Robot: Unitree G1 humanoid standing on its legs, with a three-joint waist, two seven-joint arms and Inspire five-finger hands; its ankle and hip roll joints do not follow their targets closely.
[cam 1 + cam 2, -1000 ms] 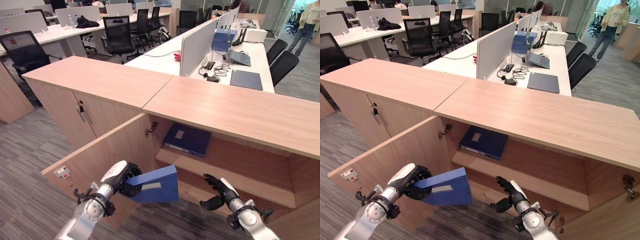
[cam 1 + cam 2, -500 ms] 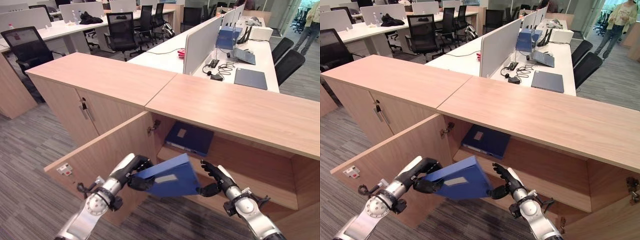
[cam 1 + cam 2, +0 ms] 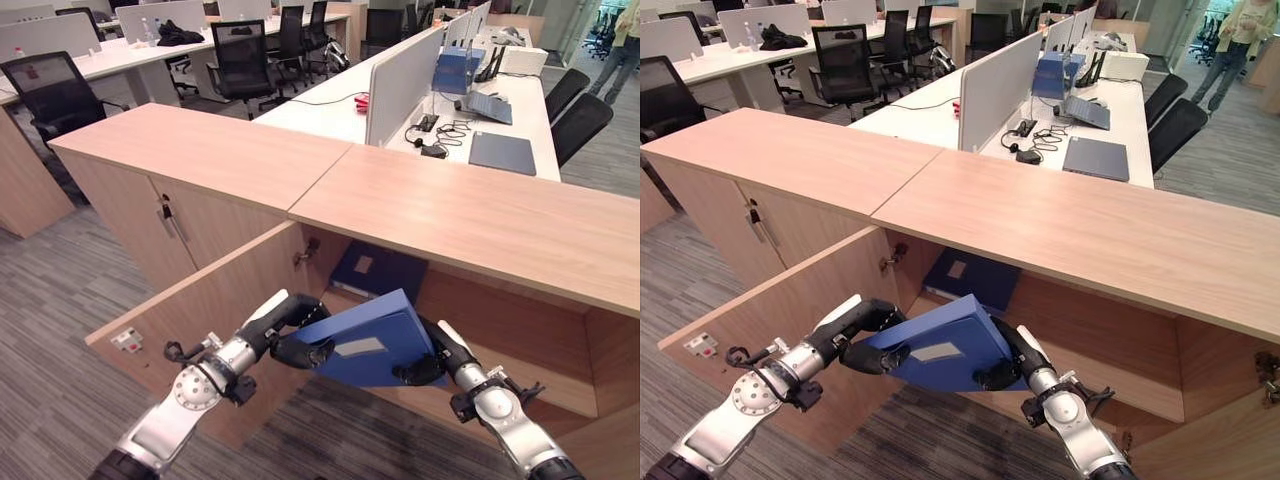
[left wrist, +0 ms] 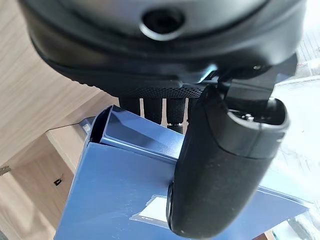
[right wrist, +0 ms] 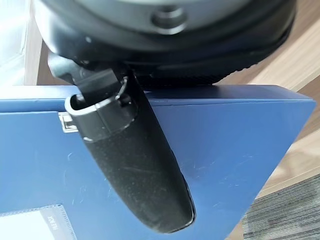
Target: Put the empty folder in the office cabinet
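Over the past second the blue empty folder (image 3: pixel 370 340) has risen from a one-sided hold to a near-flat tilt between both hands: the left robot hand (image 3: pixel 297 335) pinches its spine end, thumb across the cover, and the right robot hand (image 3: pixel 432 358), formerly apart and empty, now braces the far edge. Just beyond the hands gapes the office cabinet (image 3: pixel 560 330), door (image 3: pixel 215 310) swung wide, another blue folder (image 3: pixel 375 270) lying on its shelf (image 3: pixel 520 375), so insertion looks imminent. The white label (image 3: pixel 363 347) on the held folder's cover carries nothing I can read.
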